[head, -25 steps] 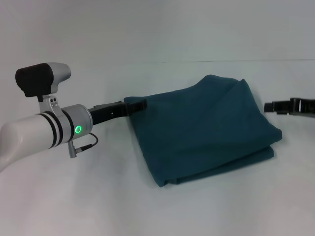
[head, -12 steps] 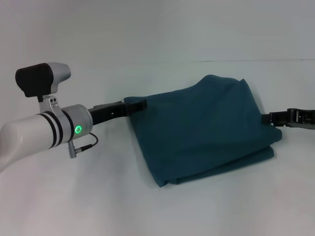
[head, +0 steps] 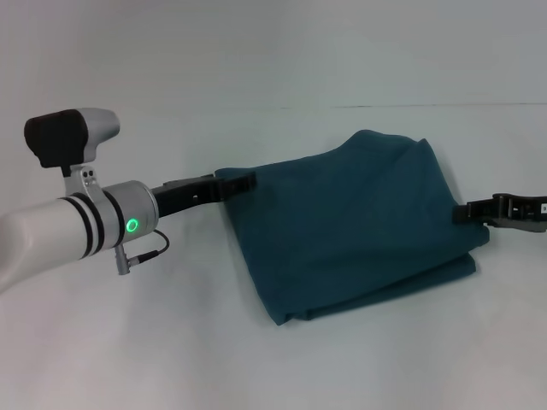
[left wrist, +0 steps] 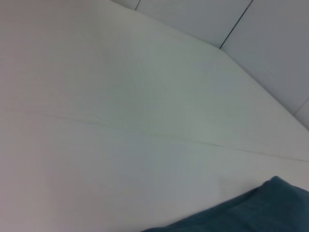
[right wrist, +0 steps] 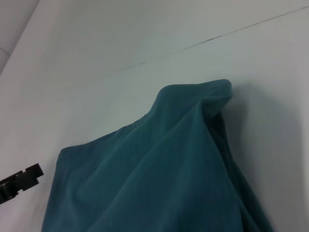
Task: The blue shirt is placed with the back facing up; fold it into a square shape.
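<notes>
Shirt (head: 350, 226) lies folded on the worktop (head: 171, 342); left claw (head: 242, 181) open at its 9 o'clock corner, right claw (head: 461, 213) touches its 3 o'clock edge, grip unclear.

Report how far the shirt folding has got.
Done: the blue shirt lies in stacked layers, roughly rectangular. Now: the left claw is at its left corner, the right claw at its right edge. Left: the far corner is humped and the edges are uneven, so squaring up remains.
</notes>
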